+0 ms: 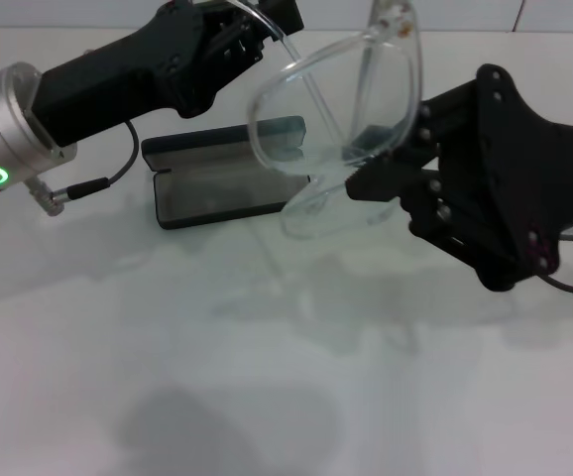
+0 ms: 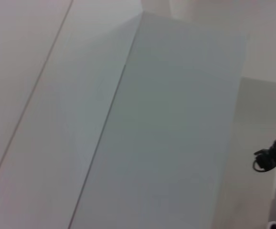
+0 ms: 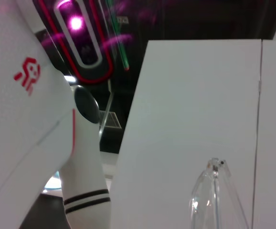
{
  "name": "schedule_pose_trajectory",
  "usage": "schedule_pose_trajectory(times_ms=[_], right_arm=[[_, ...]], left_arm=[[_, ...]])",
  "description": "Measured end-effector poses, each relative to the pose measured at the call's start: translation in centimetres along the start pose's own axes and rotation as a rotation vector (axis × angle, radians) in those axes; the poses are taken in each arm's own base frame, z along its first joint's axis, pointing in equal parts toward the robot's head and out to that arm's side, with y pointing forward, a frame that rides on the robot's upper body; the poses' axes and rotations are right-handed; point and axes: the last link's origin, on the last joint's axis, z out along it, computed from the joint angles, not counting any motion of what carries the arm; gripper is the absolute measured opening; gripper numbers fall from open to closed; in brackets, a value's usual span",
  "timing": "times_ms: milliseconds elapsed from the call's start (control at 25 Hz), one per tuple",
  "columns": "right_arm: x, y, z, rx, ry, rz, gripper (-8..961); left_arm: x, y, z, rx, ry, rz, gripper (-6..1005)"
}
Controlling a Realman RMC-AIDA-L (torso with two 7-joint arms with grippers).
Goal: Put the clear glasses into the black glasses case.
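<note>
open black glasses case [image 1: 229,174] unobstructed from front, clear glasses [image 1: 341,119] raised above

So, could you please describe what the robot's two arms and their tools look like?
The left arm has a silver cylindrical segment with a glowing green ring light, a thin black cable looping beside it, and a black housing leading to the black left tool. The right tool is matte black, angular, studded with small screws.

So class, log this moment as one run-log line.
clear glasses: aloft, between both pincers | right pincer: gripping frame | left pincer: at arm | black glasses case: open, empty
</note>
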Motion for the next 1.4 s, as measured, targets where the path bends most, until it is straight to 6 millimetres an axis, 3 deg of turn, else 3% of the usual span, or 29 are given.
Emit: schedule_pose_trajectory(times_ms=[400,1400], right_arm=[[1.3,-0.5,0.5,0.032,0.067,0.021,69],[1.8,-1.9,0.1,0.128,0.104,0.016,70]], left_arm=[[0.2,1.0,0.3,-0.079,0.007,0.0,49],[0.2,1.8,1.9,-0.172,-0.048,0.021,49]])
